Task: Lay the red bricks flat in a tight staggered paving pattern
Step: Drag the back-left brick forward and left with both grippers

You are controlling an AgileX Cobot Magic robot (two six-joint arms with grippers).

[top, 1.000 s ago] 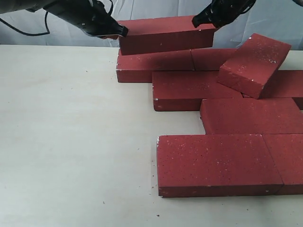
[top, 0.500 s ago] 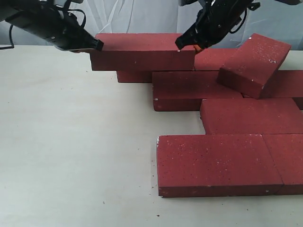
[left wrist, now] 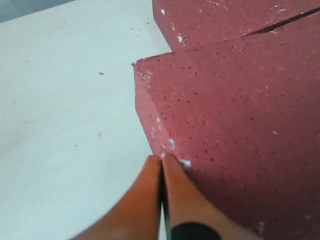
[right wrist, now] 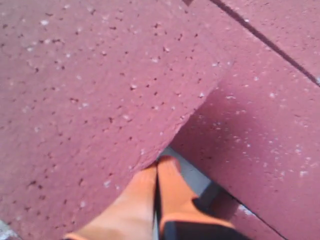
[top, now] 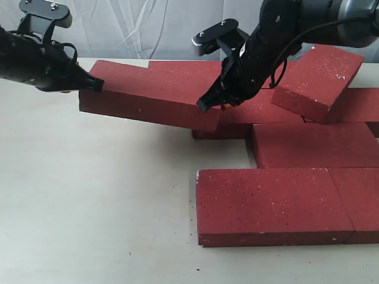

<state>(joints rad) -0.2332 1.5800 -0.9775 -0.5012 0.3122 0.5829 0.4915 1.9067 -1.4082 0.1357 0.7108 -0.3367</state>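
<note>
- The lifted brick [top: 148,100] hangs slanted at the left edge of the paving. Its left end is higher and out over the bare table [top: 89,207], and its right end dips toward the laid red bricks [top: 272,204]. Whether that lower corner touches anything I cannot tell
- I judge it rigid, dense and heavy. The rough, grainy face should give good friction, but corners may chip or shed grit if knocked against a neighbour
- It is taken by its two short ends, squeezed between the arms. Held that way it could pivot or slip out, so the pressure wants to be square and even on both ends
- The left gripper [top: 95,84] has its fingers closed tip to tip with nothing between them. The orange fingertips [left wrist: 145,200] push against the brick's left end, near a corner
- The right gripper [top: 207,105] is closed the same way and grasps nothing – its fingertips [right wrist: 140,200] butt against the brick's right end, by an edge
- A leaning brick [top: 318,80] rests tilted on the far rows at the right, not yet flat
- No brand, label or writing can be read on any brick, only white specks
</note>
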